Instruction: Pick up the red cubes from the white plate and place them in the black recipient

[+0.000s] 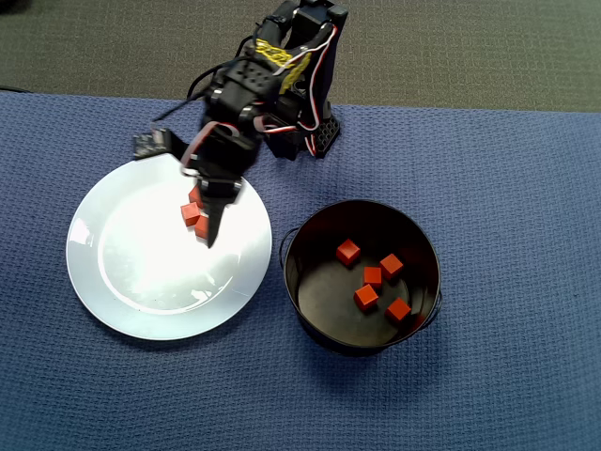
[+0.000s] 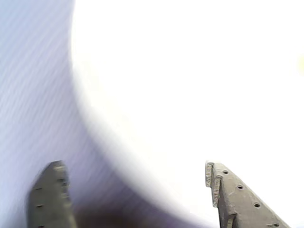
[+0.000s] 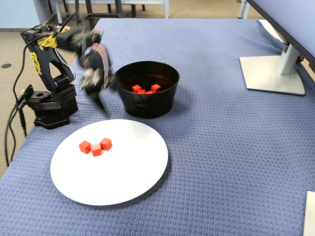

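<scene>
While five red cubes [image 1: 373, 275] already lie in the black pot [image 1: 310, 310], three cubes [image 3: 95, 146] wait in a cluster on the white plate [image 3: 128, 177]. With its fingers spread and empty, the hand [image 1: 208, 230] hangs above the plate, so I judge the task a little over half done.

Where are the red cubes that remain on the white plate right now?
In the fixed view, three red cubes sit bunched together on the left part of the white plate, on the side nearest the robot's base, with the open gripper above them.
</scene>
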`<move>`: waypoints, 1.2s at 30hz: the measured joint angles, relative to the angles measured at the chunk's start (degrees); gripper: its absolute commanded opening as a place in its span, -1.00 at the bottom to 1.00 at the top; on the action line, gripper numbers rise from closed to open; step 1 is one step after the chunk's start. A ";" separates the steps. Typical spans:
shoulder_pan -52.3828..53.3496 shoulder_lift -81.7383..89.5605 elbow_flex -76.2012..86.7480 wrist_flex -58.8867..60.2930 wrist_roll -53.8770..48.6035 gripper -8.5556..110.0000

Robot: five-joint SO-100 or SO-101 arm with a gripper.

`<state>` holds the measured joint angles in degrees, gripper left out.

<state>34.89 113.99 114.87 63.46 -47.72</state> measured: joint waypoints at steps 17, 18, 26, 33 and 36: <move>11.87 -2.81 11.07 -12.74 -7.47 -0.52; 11.78 -2.90 11.16 -12.13 -5.27 -0.51; 9.14 -4.13 8.26 -1.32 15.91 -0.48; 8.44 -5.01 6.50 -0.09 28.39 -0.48; 6.86 -7.38 5.54 -0.18 30.23 -0.49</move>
<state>41.75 106.61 120.41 63.28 -17.49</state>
